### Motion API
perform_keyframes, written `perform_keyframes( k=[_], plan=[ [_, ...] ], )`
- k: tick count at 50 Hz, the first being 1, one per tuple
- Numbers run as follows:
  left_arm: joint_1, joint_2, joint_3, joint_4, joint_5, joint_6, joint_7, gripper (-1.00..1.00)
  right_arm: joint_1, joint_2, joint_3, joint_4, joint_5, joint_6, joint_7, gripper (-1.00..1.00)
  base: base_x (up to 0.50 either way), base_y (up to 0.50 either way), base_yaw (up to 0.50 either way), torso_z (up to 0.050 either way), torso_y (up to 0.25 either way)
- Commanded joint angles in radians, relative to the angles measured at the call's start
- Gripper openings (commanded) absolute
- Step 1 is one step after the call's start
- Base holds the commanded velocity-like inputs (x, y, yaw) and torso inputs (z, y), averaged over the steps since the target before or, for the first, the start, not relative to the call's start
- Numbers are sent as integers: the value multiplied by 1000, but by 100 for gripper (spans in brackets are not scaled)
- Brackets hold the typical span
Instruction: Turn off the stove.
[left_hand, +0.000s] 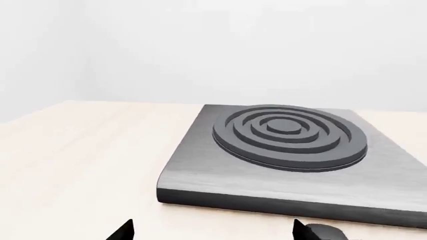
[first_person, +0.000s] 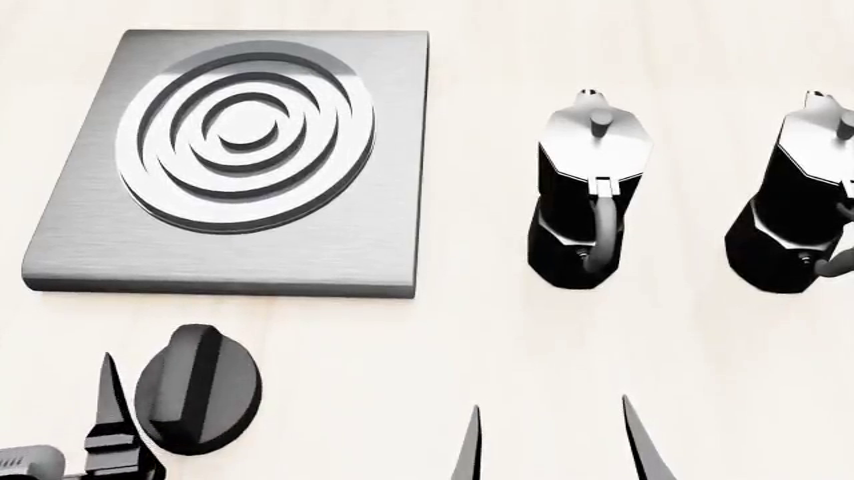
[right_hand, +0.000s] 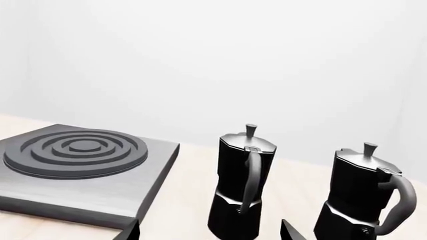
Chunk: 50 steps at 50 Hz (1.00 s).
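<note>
- The left gripper (first_person: 127, 425) sits low at the near left of the head view. Only 1 dark finger shows clearly there, just left of the knob (first_person: 198, 388), and whether it touches the knob cannot be told.
- In the left wrist view, 2 dark fingertips (left_hand: 121, 231) stand well apart at the picture's edge with bare table between them, so this gripper is spread wide and holds nothing.
- The right gripper (first_person: 550, 445) shows as 2 thin pointed fingers at the near edge of the head view, parted, with only the pale table (first_person: 400, 360) between them; it grips nothing.
- The knob, black and round with a raised ridge across it, lies flat on the table just in front of the middle of the stove's near edge, apart from the slab.
- The stove (first_person: 374, 240) is a flat grey metal square at the far left, its burner (first_person: 247, 135) made of concentric rings.
- To the right of the stove stand 2 upright moka pots, the nearer moka pot (first_person: 587, 190) and the far-right moka pot (first_person: 801, 200), handles turned toward the robot.
</note>
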<state>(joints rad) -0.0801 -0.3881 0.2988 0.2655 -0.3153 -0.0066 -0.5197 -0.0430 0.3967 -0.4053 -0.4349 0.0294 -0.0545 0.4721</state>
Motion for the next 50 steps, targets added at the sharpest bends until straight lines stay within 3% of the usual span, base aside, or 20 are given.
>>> perform_keyframes(
  k=[1, 50],
  plan=[
    [31, -2, -10, 59, 25, 36, 40, 100, -5, -17, 23, -7, -21, -6, -14, 100, 0, 0, 0, 0, 0],
    [147, -82, 9, 313, 23, 65, 47, 100, -26, 14, 19, -210, -93, 42, 19, 100, 0, 0, 0, 0, 0]
  ],
)
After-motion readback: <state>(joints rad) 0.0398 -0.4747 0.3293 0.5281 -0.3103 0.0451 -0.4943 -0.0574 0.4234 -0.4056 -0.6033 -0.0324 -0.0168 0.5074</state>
